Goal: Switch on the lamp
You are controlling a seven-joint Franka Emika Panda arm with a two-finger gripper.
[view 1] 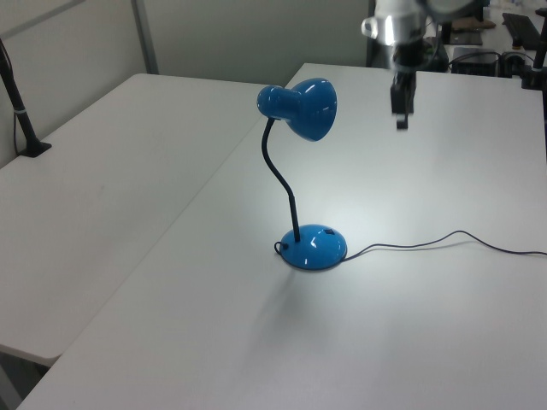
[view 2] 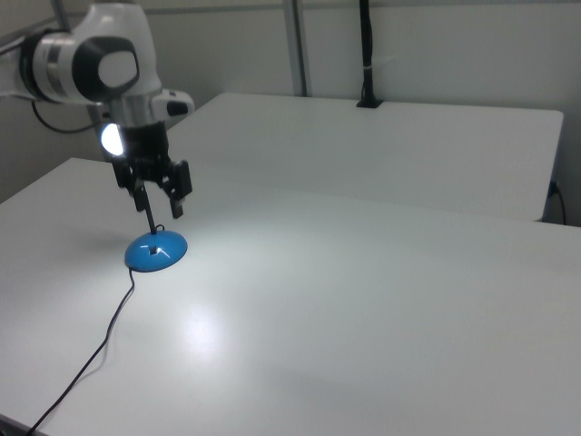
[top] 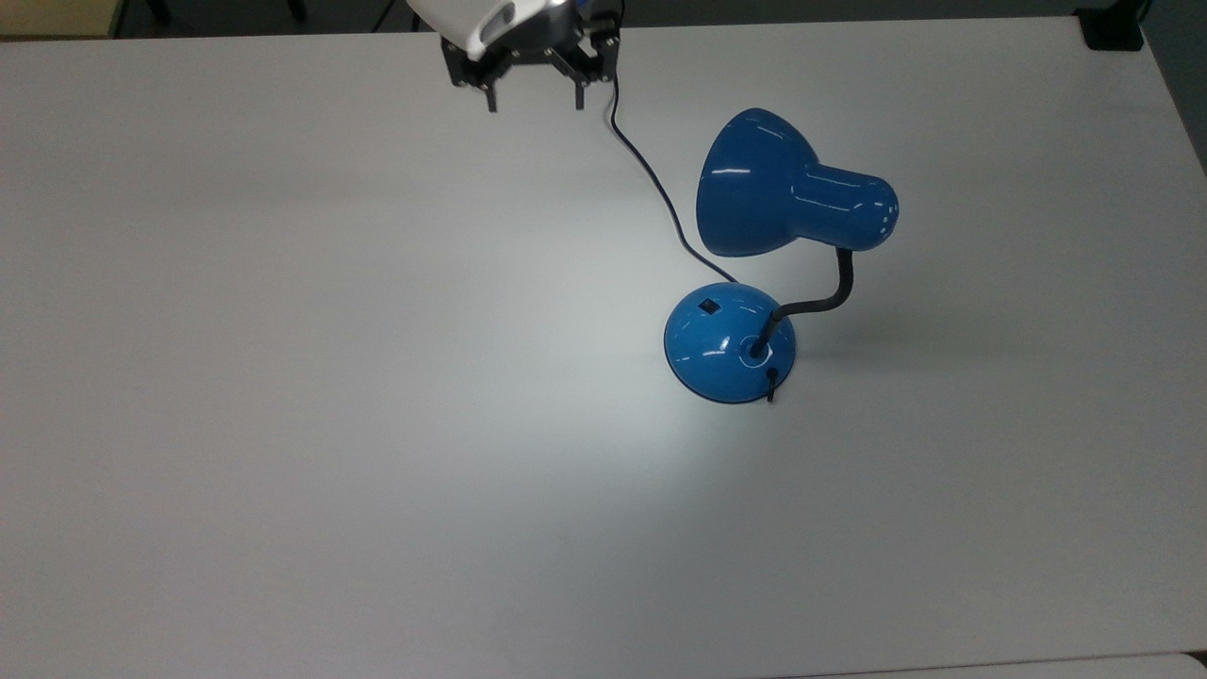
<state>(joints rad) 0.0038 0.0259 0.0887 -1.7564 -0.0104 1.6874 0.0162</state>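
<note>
The lamp sits right of centre in the top view, domed base on the white table, black neck curving up to the bell shade, which faces the top view's left. A bright pool of light lies on the table below and left of the base, so the lamp reads as lit; task looks done. The small black switch is on the upper-left slope of the base. The cord runs from the base up toward the top edge of the frame.

The gripper is at the top edge of the top view, left of centre, well apart from the lamp and raised off the table. Fingers are spread wide, nothing between them. In the left view the gripper hangs in the upper right, above and right of the shade. In the right view the gripper overlaps the lamp in the picture at the left.

Risks, judged:
- Cord passes just beside the gripper in the top view; a low move could snag it and drag or tip the lamp.
- Any return toward the base could press the switch again and kill the light.
- A sweep toward the top view's right at this height could clip the shade and bend the neck.
</note>
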